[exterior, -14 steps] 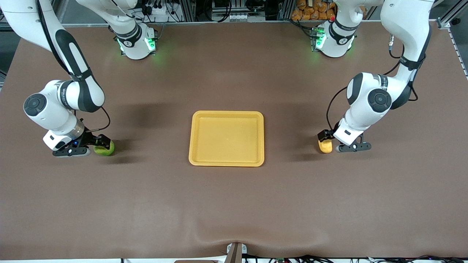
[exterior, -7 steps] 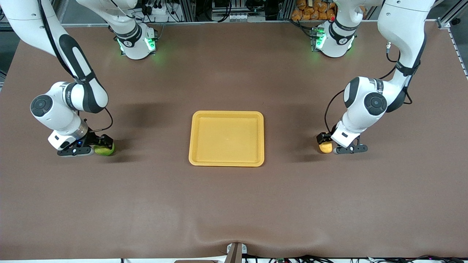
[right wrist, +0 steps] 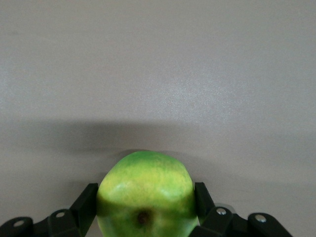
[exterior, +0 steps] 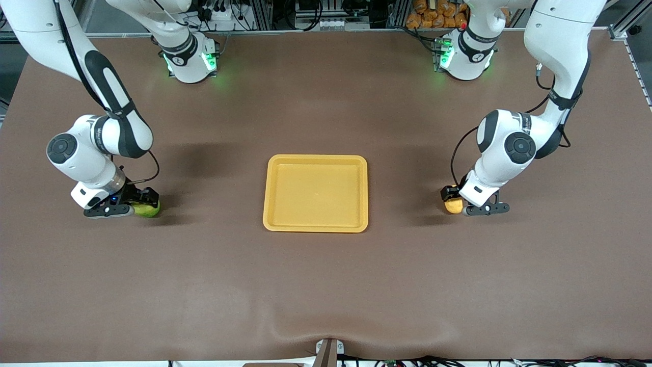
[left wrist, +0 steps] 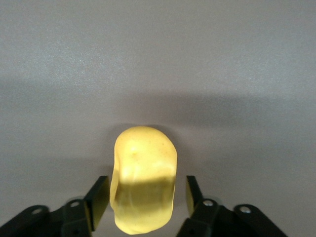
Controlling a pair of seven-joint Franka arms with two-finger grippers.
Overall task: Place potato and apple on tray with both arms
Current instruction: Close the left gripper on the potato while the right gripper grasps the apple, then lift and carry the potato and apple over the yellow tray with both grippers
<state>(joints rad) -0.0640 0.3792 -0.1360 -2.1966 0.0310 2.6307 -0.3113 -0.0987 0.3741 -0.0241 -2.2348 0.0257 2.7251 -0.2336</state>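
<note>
The yellow potato (exterior: 453, 206) lies on the brown table toward the left arm's end. My left gripper (exterior: 451, 200) is down over it, open. In the left wrist view the potato (left wrist: 144, 163) sits between the fingers (left wrist: 100, 197) with small gaps on both sides. The green apple (exterior: 148, 209) lies toward the right arm's end. My right gripper (exterior: 141, 202) is down around it, open. In the right wrist view the apple (right wrist: 144, 180) fills the space between the fingers (right wrist: 88, 200). The yellow-orange tray (exterior: 316, 193) lies empty at the table's middle.
The brown table (exterior: 326, 285) stretches wide around the tray. Both arm bases (exterior: 189, 61) glow green at the table's back edge. A bag of orange items (exterior: 433, 15) sits off the table near the left arm's base.
Both grippers have dropped lower around their items. The apple and potato have not moved.
</note>
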